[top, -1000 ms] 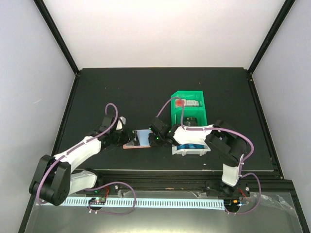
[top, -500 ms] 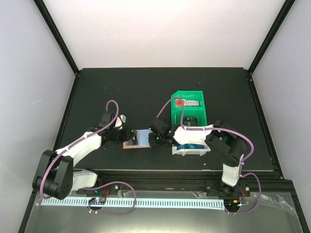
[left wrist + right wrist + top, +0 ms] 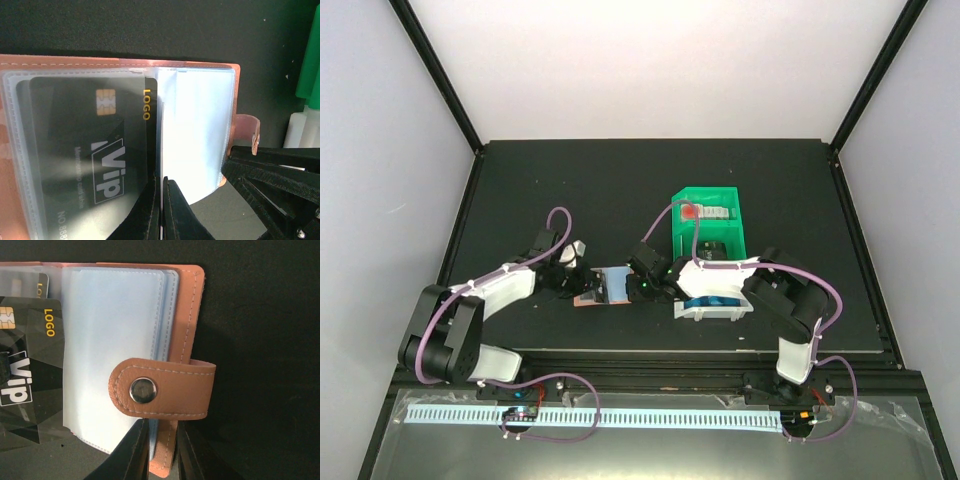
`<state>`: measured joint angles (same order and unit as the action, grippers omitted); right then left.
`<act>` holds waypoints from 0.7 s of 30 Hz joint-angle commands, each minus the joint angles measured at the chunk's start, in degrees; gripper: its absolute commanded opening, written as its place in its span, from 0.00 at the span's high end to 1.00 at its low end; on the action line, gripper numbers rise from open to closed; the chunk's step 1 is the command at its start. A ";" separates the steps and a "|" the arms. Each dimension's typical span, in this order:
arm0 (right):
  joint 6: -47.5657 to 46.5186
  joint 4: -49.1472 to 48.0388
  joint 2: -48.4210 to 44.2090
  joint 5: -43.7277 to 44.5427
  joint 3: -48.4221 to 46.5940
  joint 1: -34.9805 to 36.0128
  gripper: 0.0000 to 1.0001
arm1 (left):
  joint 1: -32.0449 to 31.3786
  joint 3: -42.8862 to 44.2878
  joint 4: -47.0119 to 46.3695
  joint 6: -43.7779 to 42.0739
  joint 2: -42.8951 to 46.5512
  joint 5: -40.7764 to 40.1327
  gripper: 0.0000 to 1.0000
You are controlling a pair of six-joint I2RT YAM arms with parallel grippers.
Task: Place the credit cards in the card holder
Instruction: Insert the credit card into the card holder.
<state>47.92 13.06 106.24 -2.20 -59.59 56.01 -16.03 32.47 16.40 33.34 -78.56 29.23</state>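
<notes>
card holder (image 3: 601, 288) lies open, flat on black table (image 3: 570, 190) btwn arms, long axis l-r, snap tab (image 3: 177, 390) twd right arm. salmon stitched leatherette, clear plastic sleeves (image 3: 110, 335). glossy black card (image 3: 95, 155) over left sleeves. right gripper (image 3: 162, 442) pinches cover edge; left gripper (image 3: 163, 185) pressed together at card's edge.

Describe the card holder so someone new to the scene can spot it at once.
On the black table, find the green bin and the white bin just nearer the arms. The card holder lies open to the left of the white bin. It is the only salmon-pink thing, with clear sleeves, a snap tab and a black VIP card showing.
</notes>
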 commanded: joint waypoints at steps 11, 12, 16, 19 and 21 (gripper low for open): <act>-0.31 2.98 0.64 0.26 2.29 0.41 0.81 | 2.45 4.13 -0.67 -1.68 -3.39 4.32 0.98; -0.35 2.94 0.64 0.26 2.22 0.38 0.81 | 2.56 4.13 -1.11 -1.44 -3.96 5.01 0.99; -0.47 2.94 0.68 0.24 2.17 0.42 0.81 | 2.95 3.80 -2.76 -0.59 -6.27 7.30 0.98; -0.44 2.94 0.64 0.25 2.18 0.42 0.81 | 3.02 3.37 -4.41 0.22 -7.56 9.46 0.98; -0.46 2.95 0.64 0.18 2.20 0.42 0.81 | 3.02 3.01 -5.53 0.86 -7.82 10.42 0.98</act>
<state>47.90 12.73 106.10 -2.22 -59.31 56.01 -12.80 34.83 14.44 33.04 -84.79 36.05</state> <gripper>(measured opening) 0.195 0.019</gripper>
